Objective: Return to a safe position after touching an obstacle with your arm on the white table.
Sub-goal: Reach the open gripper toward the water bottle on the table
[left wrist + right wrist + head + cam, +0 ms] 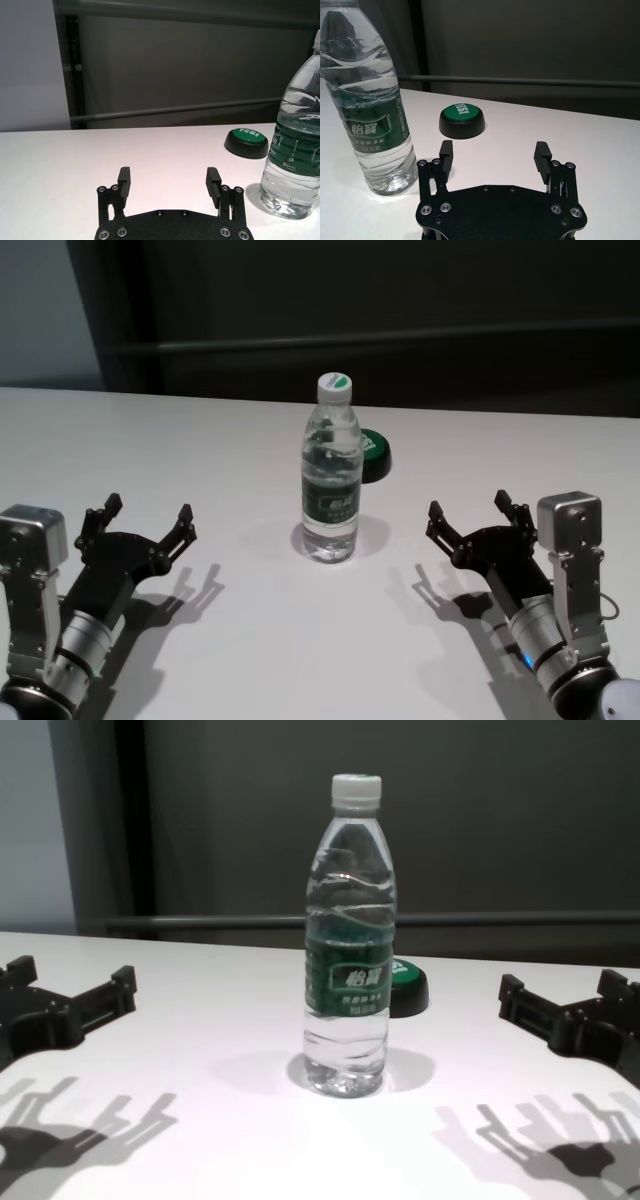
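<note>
Bottle: we've got the clear water bottle (331, 475) standing upright about mid-counter, white cap on, dark green label with white script around its middle, water nearly up to the shoulder. Nothing is touching it.

Counter: plain white counter (200, 440), broad and smooth; it carries the bottle and the button, and both arms throw fingered shadows on it down at the near side.

Button: a low round black disc with a green top (374, 455) sits just behind the bottle, a bit to its right. From the chest view the bottle half hides it. Bottle and disc look close, but we can't tell if they touch.

Left gripper: our left gripper (148, 523) sits low over the near left part of the counter, well apart from the bottle, pointing toward the far side. Jaws are spread wide with only bare counter between them. In its wrist view the bottle stands off to one side of the jaws, not between them.

Right gripper: our right gripper (472, 514) mirrors that on the near right, also well apart from the bottle. Jaws wide, gripping nothing.

Backdrop: dark wall with a grey rail (400, 338) past the far edge.
</note>
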